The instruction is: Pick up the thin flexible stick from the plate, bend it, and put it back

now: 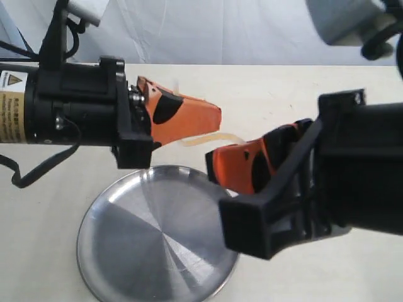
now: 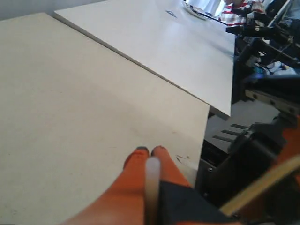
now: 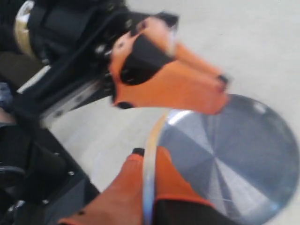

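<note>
The thin flexible stick (image 1: 214, 135) is held in the air above the far rim of the silver plate (image 1: 157, 239), and it curves gently between the two orange grippers. My left gripper (image 1: 217, 118) is shut on one end, where the stick (image 2: 152, 180) lies blurred between its fingers. The other end sits in my right gripper (image 1: 211, 162), which is also shut. In the right wrist view the stick (image 3: 149, 173) runs out of the right gripper (image 3: 147, 152) and arches up to the left gripper (image 3: 221, 93) over the plate (image 3: 243, 159).
A cream tabletop (image 1: 271, 100) surrounds the plate. The left wrist view shows the table's edge (image 2: 206, 122) and a second table (image 2: 154, 42) beyond, with dark robot hardware (image 2: 243, 159) past the edge. The two black arms crowd the space above the plate.
</note>
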Motion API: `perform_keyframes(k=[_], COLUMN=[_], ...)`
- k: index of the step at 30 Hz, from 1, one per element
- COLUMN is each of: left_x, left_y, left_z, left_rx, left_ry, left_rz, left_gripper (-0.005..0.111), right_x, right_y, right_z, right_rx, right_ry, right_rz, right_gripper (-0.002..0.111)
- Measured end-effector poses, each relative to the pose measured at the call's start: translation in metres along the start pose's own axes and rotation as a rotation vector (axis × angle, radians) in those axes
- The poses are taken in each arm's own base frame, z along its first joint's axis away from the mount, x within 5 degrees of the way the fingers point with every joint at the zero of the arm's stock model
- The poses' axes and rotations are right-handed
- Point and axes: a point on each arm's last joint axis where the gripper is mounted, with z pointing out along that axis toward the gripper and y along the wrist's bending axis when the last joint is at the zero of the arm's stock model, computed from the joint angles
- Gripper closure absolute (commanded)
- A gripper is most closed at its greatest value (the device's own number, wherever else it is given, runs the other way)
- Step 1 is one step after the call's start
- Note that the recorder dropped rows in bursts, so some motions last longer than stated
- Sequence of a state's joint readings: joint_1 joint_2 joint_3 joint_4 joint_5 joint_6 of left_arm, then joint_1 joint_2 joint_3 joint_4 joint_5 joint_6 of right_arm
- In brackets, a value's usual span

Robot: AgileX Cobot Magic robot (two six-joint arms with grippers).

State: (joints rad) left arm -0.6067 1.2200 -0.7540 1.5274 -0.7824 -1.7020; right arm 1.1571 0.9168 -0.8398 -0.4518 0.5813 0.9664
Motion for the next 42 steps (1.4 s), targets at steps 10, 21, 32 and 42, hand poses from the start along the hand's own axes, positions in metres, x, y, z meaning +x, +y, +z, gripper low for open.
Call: perform_keyframes(k=[10, 21, 32, 42], left_x=[-0.018, -0.019, -0.010, -0.038], left_y=[-0.018, -0.002, -0.004, -0.025], left_z=[-0.002, -0.001, -0.001, -0.004], left_rx=[0.190, -0.021, -0.008, 0.215], left_ry=[-0.121, -0.039, 0.055, -0.168], left_rz=[-0.028, 0.026, -0.002, -0.068], left_gripper=[0.107, 0.107, 0.107, 0.107], right_x=[0.020, 0.033, 0.006, 0.023], right_y=[-0.021, 0.001, -0.005, -0.005], right_z=[0.013, 0.050, -0.006, 0.021], right_rx=[0.230, 0.002, -0.038, 0.029], right_ry=[0.160, 0.143, -0.034, 0.113], right_rz=[-0.001, 0.071, 0.047, 0.101], right_gripper=[0.109, 0.109, 0.109, 0.109])
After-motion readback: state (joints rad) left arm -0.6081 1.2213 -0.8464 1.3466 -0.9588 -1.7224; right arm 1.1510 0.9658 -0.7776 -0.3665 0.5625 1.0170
